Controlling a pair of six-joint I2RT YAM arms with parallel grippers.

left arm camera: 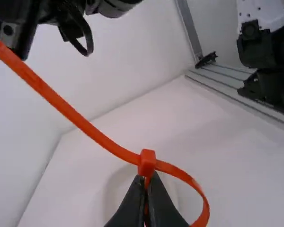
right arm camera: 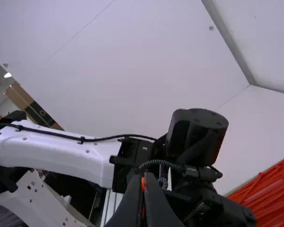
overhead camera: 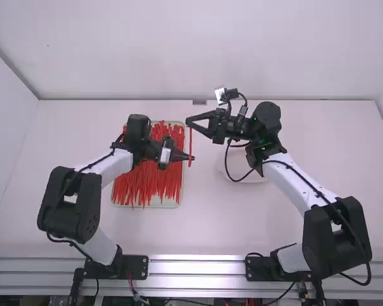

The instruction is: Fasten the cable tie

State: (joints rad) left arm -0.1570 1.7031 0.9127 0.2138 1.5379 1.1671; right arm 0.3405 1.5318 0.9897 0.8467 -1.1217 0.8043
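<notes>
So, left gripper (left arm camera: 145, 185) was pinched shut on the cable tie (left arm camera: 92, 131) just below its head, a small loop formed. Right gripper (right arm camera: 143, 186) clamped the tail. Tie hung between them, beside the pile of red ties (overhead camera: 147, 180).

A flat beige tray (overhead camera: 180, 191) lies on the white table (overhead camera: 319, 140), under and behind the left gripper (overhead camera: 189, 155), heaped with loose red cable ties (overhead camera: 143, 182). A small grey bracket (overhead camera: 199, 101) sits at the table's far edge, just beyond the right gripper (overhead camera: 188, 120). An aluminium rail (overhead camera: 191, 261) runs along the near edge, well apart from both grippers.
</notes>
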